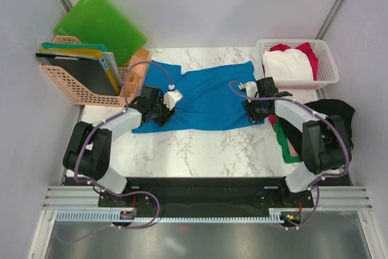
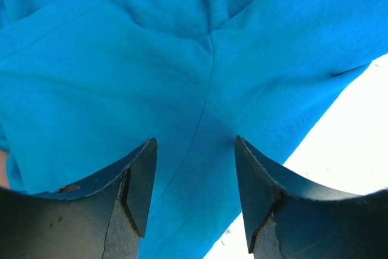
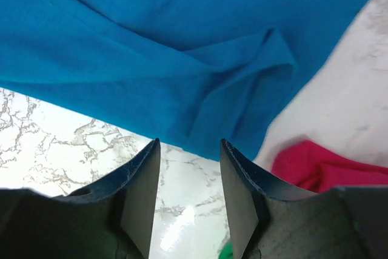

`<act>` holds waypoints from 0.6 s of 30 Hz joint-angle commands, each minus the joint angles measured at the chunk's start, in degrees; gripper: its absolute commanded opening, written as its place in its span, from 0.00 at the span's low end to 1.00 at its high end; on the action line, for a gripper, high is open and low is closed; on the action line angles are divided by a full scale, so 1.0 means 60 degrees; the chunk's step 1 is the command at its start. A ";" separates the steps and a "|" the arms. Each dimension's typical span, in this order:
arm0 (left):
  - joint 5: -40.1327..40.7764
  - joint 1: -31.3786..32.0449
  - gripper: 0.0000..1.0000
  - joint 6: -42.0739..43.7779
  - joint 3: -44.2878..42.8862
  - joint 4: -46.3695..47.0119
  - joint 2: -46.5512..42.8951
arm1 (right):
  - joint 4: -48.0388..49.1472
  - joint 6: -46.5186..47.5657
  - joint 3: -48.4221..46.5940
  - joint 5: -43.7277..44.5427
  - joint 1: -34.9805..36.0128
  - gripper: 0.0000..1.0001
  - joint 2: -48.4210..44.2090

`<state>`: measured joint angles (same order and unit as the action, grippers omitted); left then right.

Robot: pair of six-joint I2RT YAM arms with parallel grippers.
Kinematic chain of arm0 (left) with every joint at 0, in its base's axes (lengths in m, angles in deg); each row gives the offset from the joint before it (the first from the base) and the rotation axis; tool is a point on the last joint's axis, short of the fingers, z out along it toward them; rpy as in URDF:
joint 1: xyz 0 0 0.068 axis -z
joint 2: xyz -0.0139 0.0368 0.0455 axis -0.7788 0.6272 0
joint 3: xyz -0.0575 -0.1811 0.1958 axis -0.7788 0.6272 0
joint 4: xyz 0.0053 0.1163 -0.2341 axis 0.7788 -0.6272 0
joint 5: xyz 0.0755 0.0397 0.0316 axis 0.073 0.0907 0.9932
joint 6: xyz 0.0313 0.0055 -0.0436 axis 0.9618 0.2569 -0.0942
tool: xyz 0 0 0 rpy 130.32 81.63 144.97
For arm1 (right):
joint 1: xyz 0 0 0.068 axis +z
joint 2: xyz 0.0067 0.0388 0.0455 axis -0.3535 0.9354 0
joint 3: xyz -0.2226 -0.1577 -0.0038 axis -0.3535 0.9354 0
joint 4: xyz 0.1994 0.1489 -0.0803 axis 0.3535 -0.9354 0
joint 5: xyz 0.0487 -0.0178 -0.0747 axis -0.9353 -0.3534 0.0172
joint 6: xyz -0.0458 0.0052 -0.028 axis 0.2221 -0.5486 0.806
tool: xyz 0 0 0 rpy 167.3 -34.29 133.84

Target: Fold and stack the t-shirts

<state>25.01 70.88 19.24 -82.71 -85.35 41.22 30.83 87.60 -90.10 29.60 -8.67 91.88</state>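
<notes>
Where pale grey walls (image 1: 212, 4) close in on three sides, a white marble-patterned table (image 1: 200, 144) fills the top view, with both arms reaching forward from its near edge. A bright blue t-shirt (image 1: 206, 92) lies spread across the middle of the table, loosely rumpled. At the far left stands a peach file rack (image 1: 66, 83) with green folders (image 1: 100, 22) leaning behind it. At the far right a white lattice basket (image 1: 327, 80) holds a white t-shirt (image 1: 288, 65) over a red t-shirt (image 1: 309, 53). A black t-shirt (image 1: 339, 110) and a green t-shirt (image 1: 284, 147) are heaped at the table's right edge, partly under the right arm. The left gripper (image 1: 163, 113) is over the blue shirt's left part, and the right gripper (image 1: 253, 112) is at its right edge. In the left wrist view, two dark fingers (image 2: 139, 192) stand well apart with nothing between them. Blue cloth lies below and ahead, a seam running between the fingers, with bare table at the lower right. In the right wrist view, the fingers (image 3: 136, 198) are likewise parted and hold nothing. Marble shows under them, the blue shirt's hemmed edge lies just ahead, and red cloth (image 3: 315, 168) lies to the right.
</notes>
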 commanded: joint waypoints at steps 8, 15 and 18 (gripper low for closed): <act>0.0033 0.0038 0.61 -0.0155 0.0058 0.0429 0.0164 | 0.0420 -0.0188 -0.0089 0.0058 0.0426 0.48 0.0734; -0.0056 0.0023 0.61 -0.0214 0.0189 0.0663 0.0326 | 0.0552 -0.0086 0.0306 0.0804 0.0455 0.46 0.0325; -0.0055 0.0023 0.61 -0.0141 0.0219 0.0736 0.0370 | 0.0538 -0.0013 0.0336 0.1054 0.0456 0.46 0.0265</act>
<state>25.34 70.90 19.24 -81.77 -83.62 42.77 32.71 87.16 -88.63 33.23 -6.18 95.79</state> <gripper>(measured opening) 0.608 0.458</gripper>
